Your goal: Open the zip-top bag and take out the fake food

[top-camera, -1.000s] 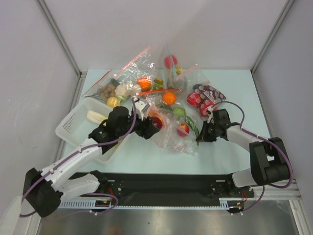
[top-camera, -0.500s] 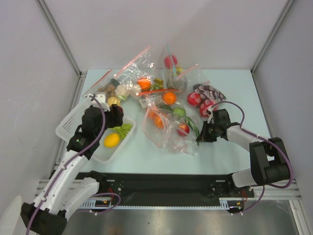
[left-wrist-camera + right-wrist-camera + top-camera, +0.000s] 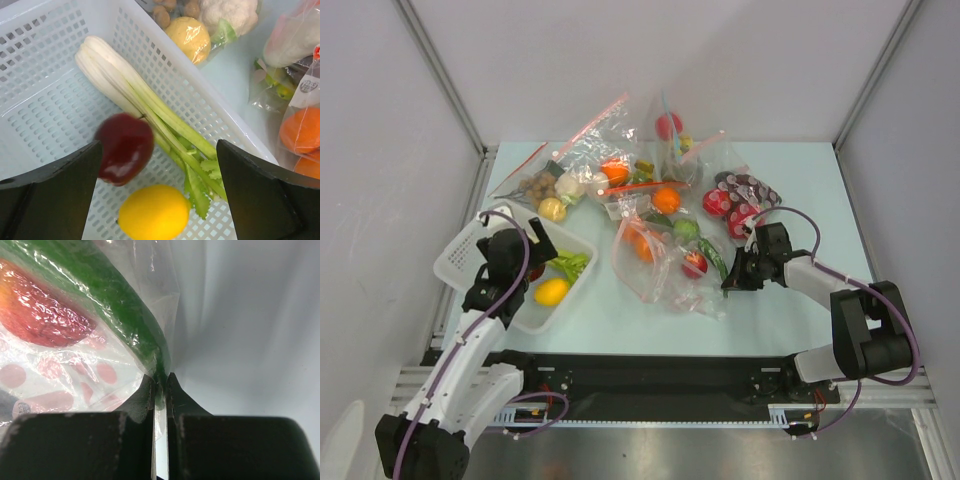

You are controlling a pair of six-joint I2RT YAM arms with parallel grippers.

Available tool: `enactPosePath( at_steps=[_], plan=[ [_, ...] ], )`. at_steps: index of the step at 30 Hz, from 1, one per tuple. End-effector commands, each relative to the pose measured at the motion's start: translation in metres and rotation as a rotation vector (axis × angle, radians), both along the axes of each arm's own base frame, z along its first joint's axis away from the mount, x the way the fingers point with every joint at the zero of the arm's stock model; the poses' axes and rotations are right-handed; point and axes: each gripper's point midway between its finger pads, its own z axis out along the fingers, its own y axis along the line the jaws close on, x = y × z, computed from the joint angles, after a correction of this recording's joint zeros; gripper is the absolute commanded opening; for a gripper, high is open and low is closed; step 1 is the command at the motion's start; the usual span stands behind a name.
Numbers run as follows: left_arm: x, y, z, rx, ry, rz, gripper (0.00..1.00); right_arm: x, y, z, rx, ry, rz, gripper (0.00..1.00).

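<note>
**Right jaws pinch bag edge; left jaws wide over basket**

The zip-top bag (image 3: 660, 282) lies crumpled on the worktop (image 3: 820, 180), directly ahead of the right gripper (image 3: 728, 283). That gripper's jaws are closed down to a slit and pinch a fold of the bag's clear film, which runs into the slit in the wrist view. Just beyond the jaws, through the plastic, are a green piece (image 3: 122, 305) and a red fruit (image 3: 45, 315), both cut off by the frame. Pale pink dots (image 3: 12, 375) show left of the jaws; which layer carries them I cannot tell. From the top view the bag holds oranges (image 3: 642, 246) plus red and green bits, their shapes blurred by glare.

The left gripper (image 3: 159, 150) has its jaws wide, holding nothing, over a white basket (image 3: 45, 70). Between the jaws are three items.
- The dark red apple (image 3: 125, 149) is motion-blurred; whether it rests on the celery or is above it I cannot tell.
- The celery (image 3: 135, 100) lies diagonally on the basket floor.
- The lemon (image 3: 155, 212) is nearest the wrist, clipped by the frame edge.

Beyond the right-hand jaw, outside the basket wall, are more bags.
- A round sticker (image 3: 307, 86) has print too small to read.
- An orange (image 3: 300, 131) is cut off at the edge.
- A cauliflower (image 3: 227, 12) and a yellow ball (image 3: 189, 37) sit under plastic.
</note>
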Motion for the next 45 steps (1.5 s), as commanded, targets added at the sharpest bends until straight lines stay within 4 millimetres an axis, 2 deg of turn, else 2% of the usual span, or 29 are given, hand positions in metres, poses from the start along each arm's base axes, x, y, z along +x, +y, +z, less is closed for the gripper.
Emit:
enactPosePath(
  at_steps=[1, 6, 8, 11, 14, 15, 18, 19, 20, 22, 30, 36, 38, 42, 45],
  plan=[
    [0.005, 0.008, 0.011, -0.014, -0.058, 0.055, 1.00, 0.011, 0.001, 0.013, 0.011, -0.051, 0.007, 0.00],
    [0.009, -0.002, 0.027, -0.009, -0.126, -0.018, 1.00, 0.011, 0.001, 0.013, 0.012, -0.049, 0.006, 0.00],
    [0.011, -0.017, 0.033, -0.009, -0.144, -0.098, 0.97, 0.013, 0.001, 0.016, 0.011, -0.055, 0.003, 0.00],
    [0.016, -0.051, 0.048, -0.003, -0.197, -0.246, 0.95, 0.013, -0.001, 0.015, 0.007, -0.054, -0.001, 0.00],
    [0.016, -0.098, 0.068, 0.015, -0.255, -0.438, 0.92, 0.013, 0.000, 0.014, 0.008, -0.050, -0.001, 0.00],
    [0.014, -0.120, 0.072, 0.010, -0.269, -0.518, 0.91, 0.013, 0.001, 0.015, 0.011, -0.051, 0.002, 0.00],
    [0.002, -0.164, 0.079, -0.028, -0.292, -0.711, 0.85, 0.013, 0.000, 0.017, 0.009, -0.053, -0.001, 0.00],
    [0.003, -0.174, 0.086, -0.042, -0.325, -0.742, 0.84, 0.013, 0.000, 0.017, 0.010, -0.053, 0.000, 0.00],
    [0.000, -0.183, 0.086, -0.055, -0.331, -0.783, 0.77, 0.013, -0.001, 0.017, 0.008, -0.054, -0.002, 0.00],
    [-0.005, -0.198, 0.090, -0.077, -0.352, -0.839, 0.75, 0.013, -0.001, 0.018, 0.007, -0.057, -0.003, 0.00],
    [-0.023, -0.243, 0.074, -0.104, -0.318, -1.012, 0.67, 0.012, -0.001, 0.017, 0.008, -0.050, -0.001, 0.00],
    [-0.024, -0.262, 0.054, -0.094, -0.254, -1.065, 0.61, 0.012, 0.000, 0.017, 0.011, -0.051, 0.001, 0.00],
    [-0.023, -0.267, 0.053, -0.092, -0.248, -1.080, 0.60, 0.011, -0.001, 0.016, 0.008, -0.048, 0.001, 0.00],
    [-0.023, -0.279, 0.047, -0.096, -0.234, -1.129, 0.63, 0.010, 0.000, 0.014, 0.009, -0.043, 0.004, 0.00],
    [-0.019, -0.291, 0.028, -0.086, -0.193, -1.171, 0.65, 0.011, 0.001, 0.014, 0.016, -0.044, 0.005, 0.00]
  ],
)
